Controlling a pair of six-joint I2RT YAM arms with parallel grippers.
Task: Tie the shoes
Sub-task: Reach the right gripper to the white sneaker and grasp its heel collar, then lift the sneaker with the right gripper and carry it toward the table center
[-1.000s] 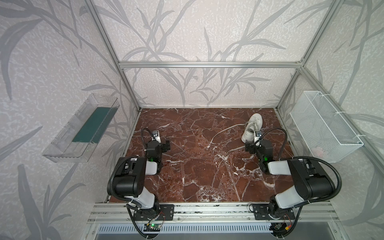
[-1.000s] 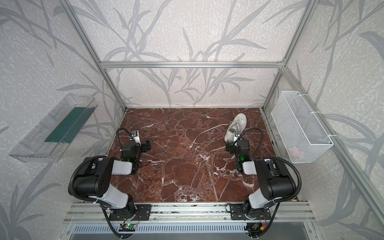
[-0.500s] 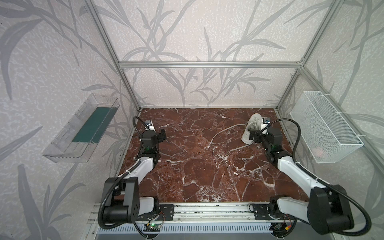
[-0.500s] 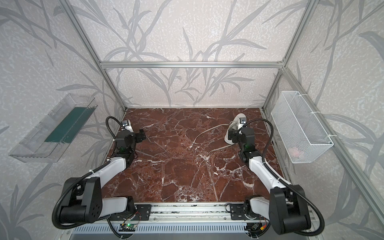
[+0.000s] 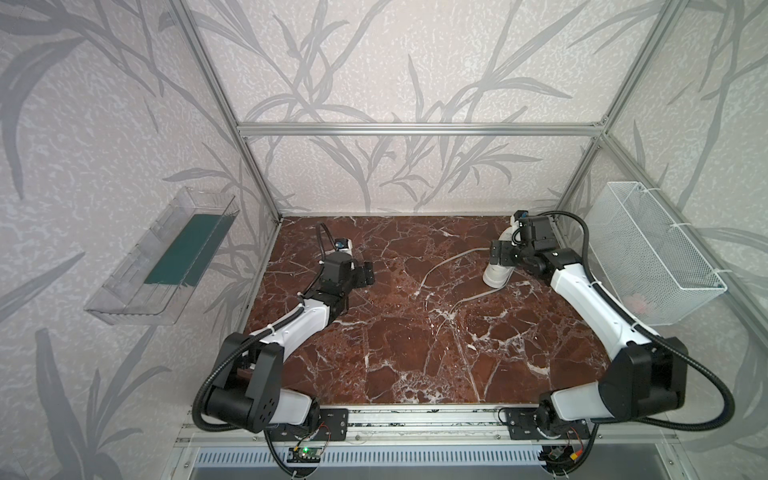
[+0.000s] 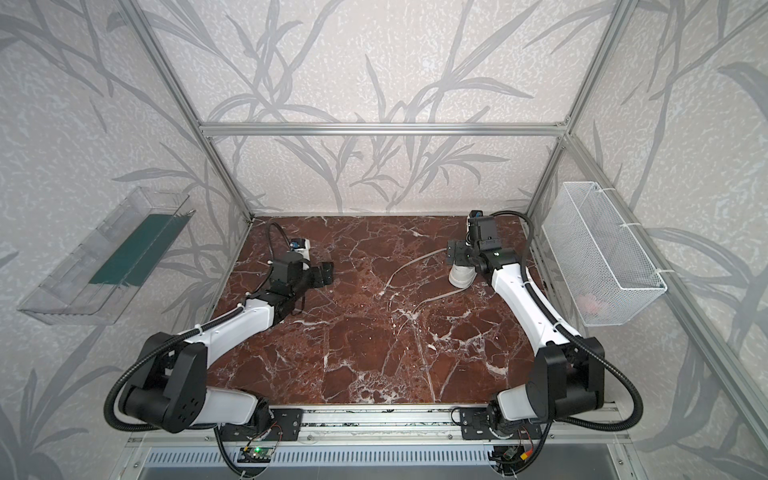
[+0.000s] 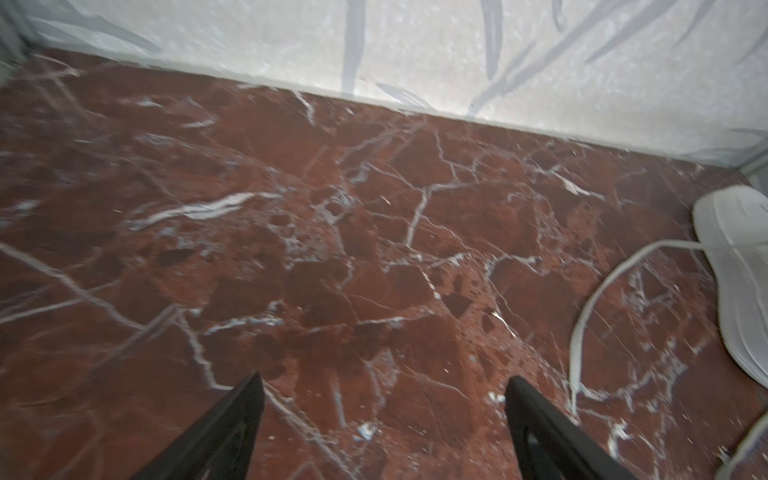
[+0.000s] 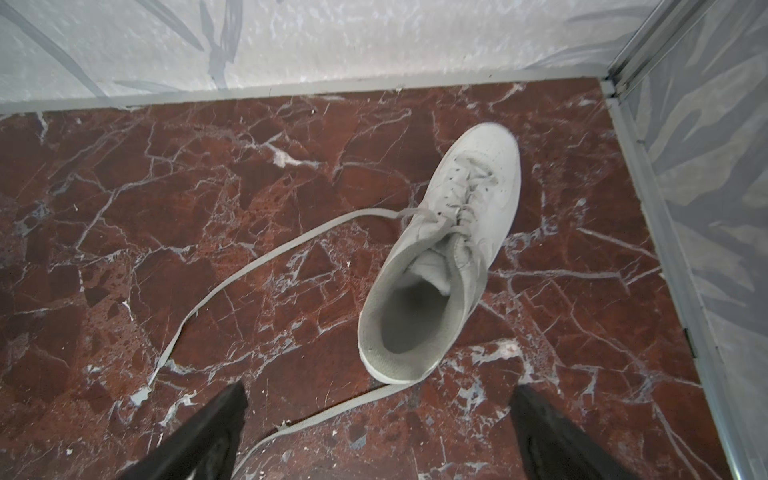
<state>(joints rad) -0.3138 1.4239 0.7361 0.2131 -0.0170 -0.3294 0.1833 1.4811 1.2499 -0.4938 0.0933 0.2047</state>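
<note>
The table [image 5: 374,332] is lying bare and glossy under both arms. The shoe [image 8: 494,199] is sitting upright on it just ahead of the right gripper [image 8: 380,388], with its heel nearest the fingertips and its toe pointing away from them toward the far wall. The right fingers [image 8: 216,419] are standing wide apart and gripping nothing. The left gripper [image 7: 384,378] is hovering over bare marble, its fingers [image 7: 540,419] likewise spread and empty, and the shoe [image 7: 739,282] is lying well off to one side of them. Both laces are lying loose and untied. One lace [image 8: 266,257] is trailing from the top eyelets and curving out past the tip of one right finger. The other lace [image 8: 324,415] is coming out by the heel and crossing the gap between the right fingers well below them. The shoe is looking light, with a stiff sole and a soft collar, so it will probably slide on the smooth marble as soon as a lace is pulled. The laces are looking flat, limp and thin, and they are hugging the table, so pinching them will likely be fiddly. The best hold is probably partway along each lace, where the ribbon is twisting up off the surface, with one gripper taking each.
</note>
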